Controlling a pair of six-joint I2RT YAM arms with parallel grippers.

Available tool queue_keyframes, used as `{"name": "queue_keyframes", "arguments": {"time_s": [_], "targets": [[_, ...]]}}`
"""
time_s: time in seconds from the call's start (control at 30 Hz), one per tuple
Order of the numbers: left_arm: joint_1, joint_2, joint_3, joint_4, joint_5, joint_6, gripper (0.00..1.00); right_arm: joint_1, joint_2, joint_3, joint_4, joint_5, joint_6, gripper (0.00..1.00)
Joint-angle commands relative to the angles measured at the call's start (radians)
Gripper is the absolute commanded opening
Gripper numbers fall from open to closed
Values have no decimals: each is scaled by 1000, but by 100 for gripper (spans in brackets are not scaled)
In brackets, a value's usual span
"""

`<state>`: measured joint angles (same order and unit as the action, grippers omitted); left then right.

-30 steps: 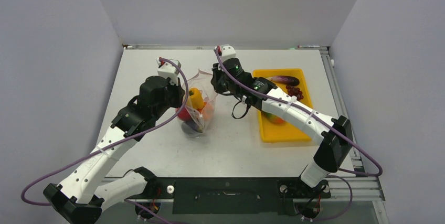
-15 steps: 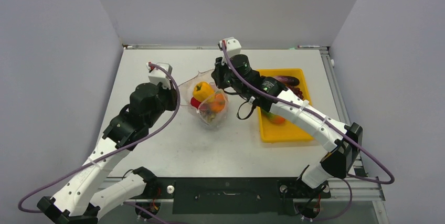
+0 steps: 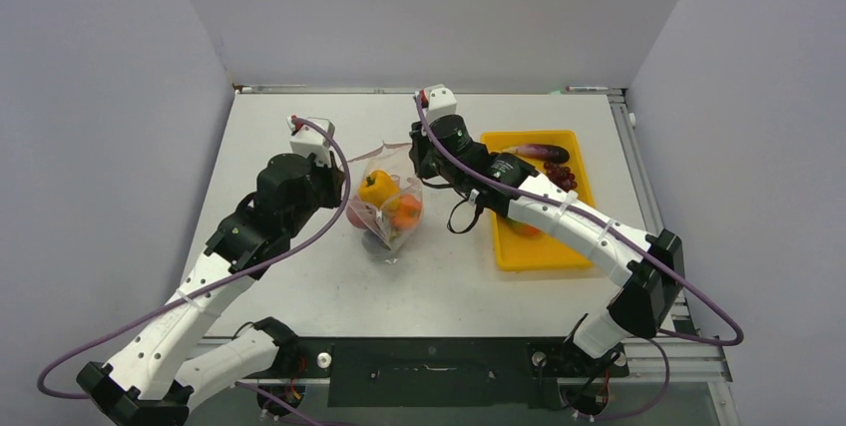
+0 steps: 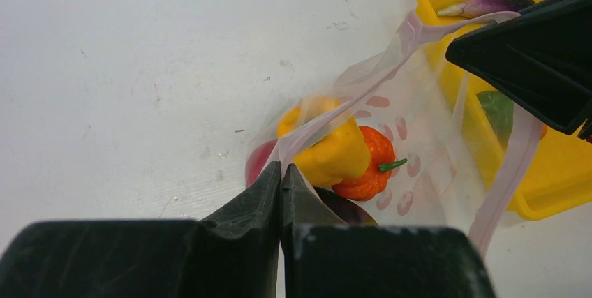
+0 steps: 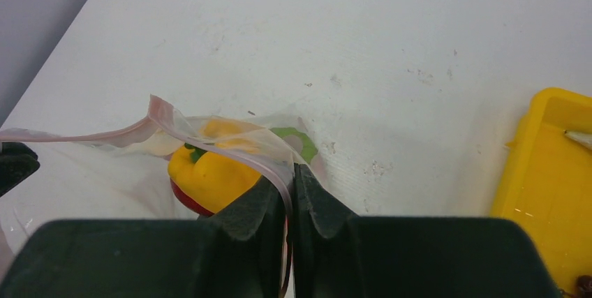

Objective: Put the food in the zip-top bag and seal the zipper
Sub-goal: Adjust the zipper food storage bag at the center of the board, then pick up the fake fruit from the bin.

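The clear zip-top bag (image 3: 391,209) with pink dots hangs between my two grippers above the table. Inside it are a yellow bell pepper (image 3: 377,187), an orange pumpkin-like piece (image 3: 404,211) and a red piece (image 3: 355,216). My left gripper (image 3: 341,190) is shut on the bag's left mouth edge (image 4: 293,146). My right gripper (image 3: 417,169) is shut on the right end of the pink zipper strip (image 5: 269,165). The pepper (image 4: 335,155) and orange piece (image 4: 370,165) show through the plastic in the left wrist view. An eggplant (image 3: 540,153) and grapes (image 3: 559,176) lie in the yellow tray (image 3: 574,246).
The yellow tray stands right of the bag, with a green-orange piece (image 3: 526,227) partly under my right arm. Grey walls close off the left, back and right. A metal rail (image 3: 638,167) runs along the table's right edge.
Both grippers kept hold of the bag's mouth while the bag swung from low left to right and back to centre. The left arm swung outward, then back in.
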<state>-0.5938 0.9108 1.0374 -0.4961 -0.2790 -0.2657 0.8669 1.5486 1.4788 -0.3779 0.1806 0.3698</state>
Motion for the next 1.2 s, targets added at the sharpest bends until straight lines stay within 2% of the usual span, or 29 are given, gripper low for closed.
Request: {"name": "queue_keyframes", "arguments": {"time_s": [0.0, 0.17, 0.23, 0.5, 0.8, 1.17], "targets": [[5, -1, 36, 33, 9, 6, 0, -13, -18, -15, 55, 37, -12, 10], [6, 2, 36, 31, 13, 5, 0, -12, -63, -32, 86, 23, -19, 23], [5, 2, 36, 32, 14, 5, 0, -12, -88, -37, 94, 24, -28, 38], [5, 4, 37, 30, 18, 6, 0, -57, -191, -51, 36, 55, -55, 64], [5, 5, 36, 32, 15, 6, 0, -145, -327, -171, -28, 75, -31, 73], [5, 5, 36, 31, 11, 6, 0, -220, -367, -336, -198, 173, 13, 75]]}}
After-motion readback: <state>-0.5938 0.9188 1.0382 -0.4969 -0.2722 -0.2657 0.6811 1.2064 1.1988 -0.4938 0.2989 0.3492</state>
